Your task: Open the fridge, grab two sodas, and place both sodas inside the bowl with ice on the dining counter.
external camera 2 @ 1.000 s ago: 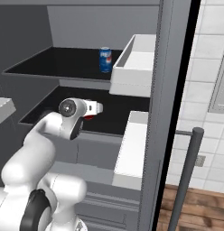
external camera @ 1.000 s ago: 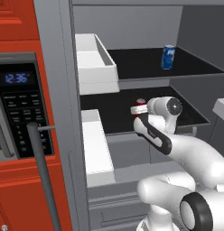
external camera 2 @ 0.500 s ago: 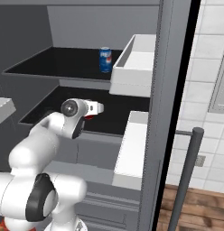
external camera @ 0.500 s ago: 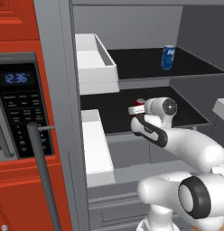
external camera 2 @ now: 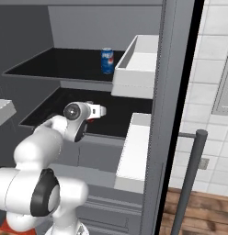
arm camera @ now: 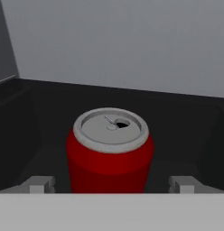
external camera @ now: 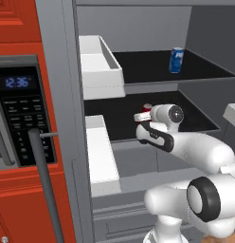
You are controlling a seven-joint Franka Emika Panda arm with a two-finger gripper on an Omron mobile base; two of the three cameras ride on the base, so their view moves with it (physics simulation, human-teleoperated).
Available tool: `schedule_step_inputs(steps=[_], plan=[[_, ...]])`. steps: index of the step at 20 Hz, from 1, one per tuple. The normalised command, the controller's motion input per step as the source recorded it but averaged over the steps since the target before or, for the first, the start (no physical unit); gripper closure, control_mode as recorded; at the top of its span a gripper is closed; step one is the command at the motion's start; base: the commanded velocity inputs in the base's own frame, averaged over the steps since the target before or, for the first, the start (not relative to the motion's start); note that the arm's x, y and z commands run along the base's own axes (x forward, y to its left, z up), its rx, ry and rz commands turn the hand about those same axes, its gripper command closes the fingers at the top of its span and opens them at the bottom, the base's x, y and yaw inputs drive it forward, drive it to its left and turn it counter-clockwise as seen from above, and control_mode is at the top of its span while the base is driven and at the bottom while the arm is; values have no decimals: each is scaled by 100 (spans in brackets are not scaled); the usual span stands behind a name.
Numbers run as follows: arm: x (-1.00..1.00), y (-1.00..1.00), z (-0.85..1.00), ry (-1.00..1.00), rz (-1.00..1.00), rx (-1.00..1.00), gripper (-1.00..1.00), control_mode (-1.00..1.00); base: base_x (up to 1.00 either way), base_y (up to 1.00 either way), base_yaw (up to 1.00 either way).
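Note:
The fridge [external camera: 58, 71] stands open, with black shelves inside. A red soda with a silver top [arm camera: 110, 153] stands upright on the lower shelf. My gripper [arm camera: 110, 185] is open, one fingertip [arm camera: 37, 184] on each side of the can's body and apart from it. From the left base view the gripper [external camera: 144, 113] reaches in over that shelf, and a sliver of the red soda [external camera: 147, 108] peeks out behind it. A blue soda [external camera: 176, 60] [external camera 2: 106, 60] stands on the upper shelf. The bowl with ice and the dining counter are out of view.
White door bins [external camera: 98, 61] [external camera 2: 139, 64] hang on the open doors on both sides of the shelves. A built-in microwave [external camera: 20, 118] sits in red cabinetry at the left. A long grey door handle [external camera 2: 189, 183] stands at the right, before a white tiled wall.
The hand has edged a little further into the lower shelf toward the red soda, and the arm's elbow has risen. The jaws stayed open.

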Motion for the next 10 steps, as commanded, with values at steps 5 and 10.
schedule_step_inputs(steps=[5,10], plan=[[10,1,-8,0,0,0,-100,-100,0,0,0],[15,1,-2,0,0,0,100,-100,0,0,0]])
